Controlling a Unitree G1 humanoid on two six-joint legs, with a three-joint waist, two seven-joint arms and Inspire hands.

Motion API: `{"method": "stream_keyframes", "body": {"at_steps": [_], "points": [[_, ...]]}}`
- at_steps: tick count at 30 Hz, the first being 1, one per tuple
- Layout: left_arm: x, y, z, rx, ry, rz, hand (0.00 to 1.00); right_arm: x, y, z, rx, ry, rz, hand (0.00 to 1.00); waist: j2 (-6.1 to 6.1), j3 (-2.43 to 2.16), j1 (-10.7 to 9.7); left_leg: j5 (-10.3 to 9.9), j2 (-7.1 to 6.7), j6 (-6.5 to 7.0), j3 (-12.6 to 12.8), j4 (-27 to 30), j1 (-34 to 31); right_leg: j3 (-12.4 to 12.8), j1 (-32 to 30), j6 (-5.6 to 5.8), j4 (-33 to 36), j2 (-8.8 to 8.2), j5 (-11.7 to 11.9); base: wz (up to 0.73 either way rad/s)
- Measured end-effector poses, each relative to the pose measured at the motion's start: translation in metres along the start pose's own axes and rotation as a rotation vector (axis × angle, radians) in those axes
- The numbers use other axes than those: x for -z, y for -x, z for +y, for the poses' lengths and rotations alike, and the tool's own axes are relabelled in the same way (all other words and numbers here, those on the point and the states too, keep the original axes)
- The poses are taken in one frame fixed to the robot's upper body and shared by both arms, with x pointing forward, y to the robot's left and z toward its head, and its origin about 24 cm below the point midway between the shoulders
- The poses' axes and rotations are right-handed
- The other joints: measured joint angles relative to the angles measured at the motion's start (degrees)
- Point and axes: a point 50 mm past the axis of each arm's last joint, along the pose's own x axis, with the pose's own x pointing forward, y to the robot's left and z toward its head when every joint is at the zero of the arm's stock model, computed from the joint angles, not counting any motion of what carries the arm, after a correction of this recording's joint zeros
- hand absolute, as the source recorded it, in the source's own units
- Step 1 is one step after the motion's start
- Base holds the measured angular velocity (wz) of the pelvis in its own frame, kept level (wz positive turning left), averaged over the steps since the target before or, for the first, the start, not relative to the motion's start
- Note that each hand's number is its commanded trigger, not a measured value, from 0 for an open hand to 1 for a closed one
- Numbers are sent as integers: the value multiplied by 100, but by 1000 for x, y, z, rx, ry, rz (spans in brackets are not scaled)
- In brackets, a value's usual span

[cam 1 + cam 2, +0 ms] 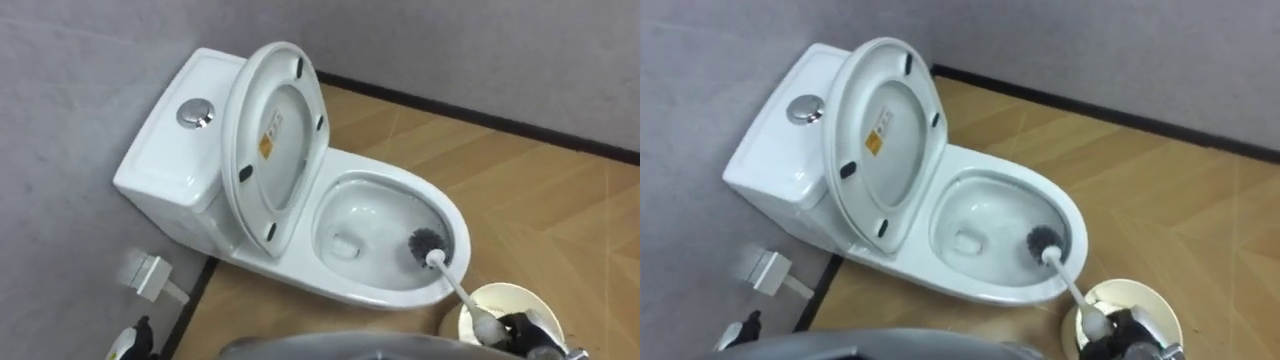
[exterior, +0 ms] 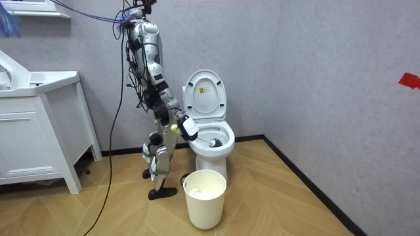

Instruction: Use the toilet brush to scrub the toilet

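The left robot hand (image 1: 133,343) sat at lower left, state unclear. At centre the lid (image 1: 275,130) stood up, with the brush (image 1: 430,243) inside the toilet (image 1: 380,297). At lower right, the right robot hand (image 1: 528,332) was curled round its handle. Scrubbing seemed under way, with most of the bowl left.

White toilet (image 1: 455,222), lid raised; white-handled brush (image 1: 453,281) tilted, dark bristle head inside bowl near rim.
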Motion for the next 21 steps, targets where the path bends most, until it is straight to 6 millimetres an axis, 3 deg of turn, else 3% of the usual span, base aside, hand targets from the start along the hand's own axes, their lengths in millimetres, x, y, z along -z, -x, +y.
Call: {"method": "stream_keyframes", "body": {"at_steps": [6, 8, 18, 21], "points": [[-17, -3, 6, -24, 4, -63, 0, -27, 11, -3, 157, -125, -168, 100, 73, -4, -144, 0, 64, 0, 370, -62, -29, 203, -97, -22, -97, 73, 120, -21], [-22, -4, 8, -36, 9, -86, 0, -36, 13, -6, 196, -192, -206, 100, 117, -39, -221, 0, 82, 0, 479, -116, -18, 346, -181, -30, -90, 111, 142, -27], [-37, -5, 4, -16, 58, -132, 0, -39, 14, -13, 274, -304, -213, 100, 122, -35, -472, 0, 123, 0, 1171, -169, 130, 902, -277, -20, -78, 201, 239, -33], [-33, -4, 1, -7, 68, -125, 0, -35, 16, -12, 299, -308, -203, 100, 135, -19, -594, 0, 126, 0, 1185, -184, 118, 969, -299, -12, -78, 216, 264, -9]]}}
